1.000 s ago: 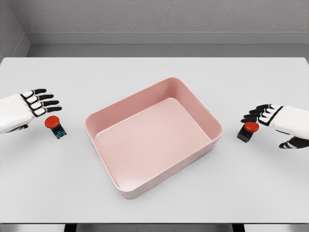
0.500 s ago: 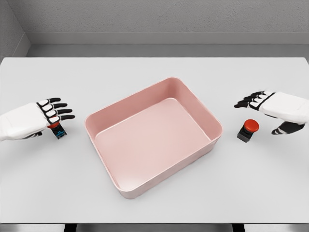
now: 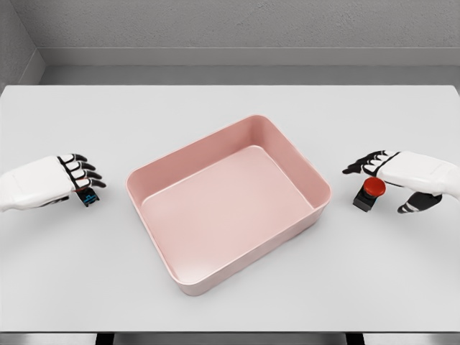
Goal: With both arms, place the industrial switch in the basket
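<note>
A pink basket (image 3: 228, 203), a shallow rectangular tub with rounded corners, sits turned at an angle in the middle of the pale grey surface (image 3: 230, 104). Nothing lies inside it.

Two switches rest on the surface, one on each side of the basket and both outside it. The left switch (image 3: 88, 197) stands just beside the basket's left corner, apart from its wall. Only a little of it shows: a dark body with a blue mark and a sliver of red on top. The left hand (image 3: 54, 183) comes in from the left edge and covers it from above, with the black-tipped fingers (image 3: 85, 172) curled down over the top of the switch. The fingers touch or nearly touch it, but whether they actually grip it cannot be told, because the hand hides the contact.

The right switch (image 3: 369, 192) stands near the basket's right corner, also clear of the wall. Its round red button faces up on a black base, and the whole piece is tilted slightly. The right hand (image 3: 402, 175) reaches in from the right edge and hangs just above and beside it. The fingers are spread and relaxed, pointing toward the basket, with the thumb hanging down on the near side. It holds nothing; the switch sits under the palm's edge.
</note>
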`<action>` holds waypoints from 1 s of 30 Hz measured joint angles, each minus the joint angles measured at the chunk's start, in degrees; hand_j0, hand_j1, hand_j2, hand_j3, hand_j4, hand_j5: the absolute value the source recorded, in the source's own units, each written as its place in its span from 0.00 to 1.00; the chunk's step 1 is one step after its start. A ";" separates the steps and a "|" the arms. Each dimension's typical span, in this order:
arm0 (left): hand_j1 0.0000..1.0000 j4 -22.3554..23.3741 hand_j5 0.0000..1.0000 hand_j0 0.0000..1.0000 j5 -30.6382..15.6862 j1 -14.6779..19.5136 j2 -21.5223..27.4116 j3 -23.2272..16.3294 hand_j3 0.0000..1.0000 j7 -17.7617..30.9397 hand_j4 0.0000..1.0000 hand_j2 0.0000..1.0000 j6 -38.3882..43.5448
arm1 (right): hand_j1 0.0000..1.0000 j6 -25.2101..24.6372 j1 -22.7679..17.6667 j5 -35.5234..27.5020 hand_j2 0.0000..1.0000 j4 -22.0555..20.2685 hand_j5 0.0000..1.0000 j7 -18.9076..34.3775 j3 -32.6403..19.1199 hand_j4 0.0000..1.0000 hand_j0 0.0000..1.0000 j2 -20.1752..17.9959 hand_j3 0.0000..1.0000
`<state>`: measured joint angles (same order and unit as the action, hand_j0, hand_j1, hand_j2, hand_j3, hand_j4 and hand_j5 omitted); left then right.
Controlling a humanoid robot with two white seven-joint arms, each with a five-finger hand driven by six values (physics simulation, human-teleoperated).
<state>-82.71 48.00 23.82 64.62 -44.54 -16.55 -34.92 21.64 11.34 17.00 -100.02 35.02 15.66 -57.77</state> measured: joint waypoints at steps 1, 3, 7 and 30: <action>0.66 -0.02 0.66 0.66 0.02 0.00 0.00 0.00 0.66 0.27 0.66 0.66 0.00 | 1.00 -0.18 0.00 0.00 1.00 0.02 1.00 0.00 0.02 1.00 1.00 0.00 1.00; 0.61 -0.05 0.61 0.61 -0.10 0.09 0.01 0.01 0.61 0.86 0.61 0.61 -0.03 | 1.00 -0.40 0.00 0.00 1.00 0.11 1.00 0.00 0.18 1.00 1.00 0.00 1.00; 0.49 -0.09 0.49 0.49 -0.27 0.09 0.04 0.05 0.49 1.34 0.49 0.49 -0.07 | 1.00 -0.57 -0.09 -0.01 1.00 0.51 1.00 0.00 1.46 1.00 1.00 0.01 1.00; 0.19 -0.10 0.19 0.19 -0.50 2.64 0.08 0.23 0.19 1.16 0.19 0.19 -0.01 | 1.00 -2.65 4.75 0.20 1.00 2.24 1.00 0.00 7.07 1.00 1.00 1.72 1.00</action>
<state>-82.81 47.50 26.46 64.70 -44.31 -15.39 -34.93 18.99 16.08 17.20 -97.78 35.02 22.73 -56.04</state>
